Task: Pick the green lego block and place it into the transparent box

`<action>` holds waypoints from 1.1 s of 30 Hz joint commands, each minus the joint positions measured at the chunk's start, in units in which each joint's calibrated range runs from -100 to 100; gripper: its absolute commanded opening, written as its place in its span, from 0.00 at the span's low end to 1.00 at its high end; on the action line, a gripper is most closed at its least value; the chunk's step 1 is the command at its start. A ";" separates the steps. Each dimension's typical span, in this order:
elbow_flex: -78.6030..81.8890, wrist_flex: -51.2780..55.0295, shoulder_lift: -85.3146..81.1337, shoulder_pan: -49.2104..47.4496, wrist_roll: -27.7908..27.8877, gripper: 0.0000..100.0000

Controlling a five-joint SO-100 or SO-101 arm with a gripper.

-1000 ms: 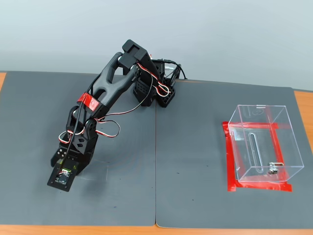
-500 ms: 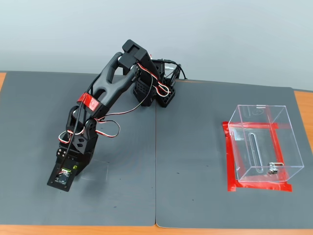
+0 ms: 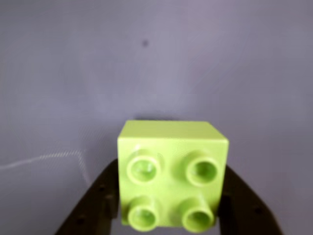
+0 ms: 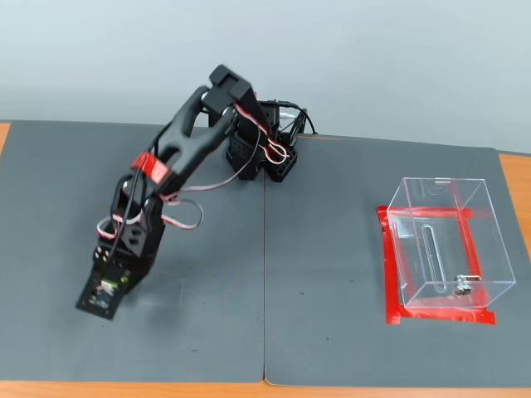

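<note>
**Camera placement**

The wrist view looks along the gripper (image 3: pixel 168 215), very near the gray mat (image 3: pixel 73 73). The fixed view looks down from in front, high and farther off; both share the mat (image 4: pixel 332 249) under the gripper (image 4: pixel 106 292)

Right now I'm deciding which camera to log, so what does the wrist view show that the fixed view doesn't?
Wrist view only: the small lime-green plastic lego block with four studs, between the hand's black fingers.

Fixed view only: the clear acrylic box, its red tape base, and the whole black arm.

Both share the grey mat and the hand.
</note>
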 commanded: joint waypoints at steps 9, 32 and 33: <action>-1.21 10.54 -24.24 -10.35 0.22 0.12; -1.21 21.91 -43.57 -59.36 0.43 0.12; -1.21 21.91 -43.32 -61.15 0.43 0.12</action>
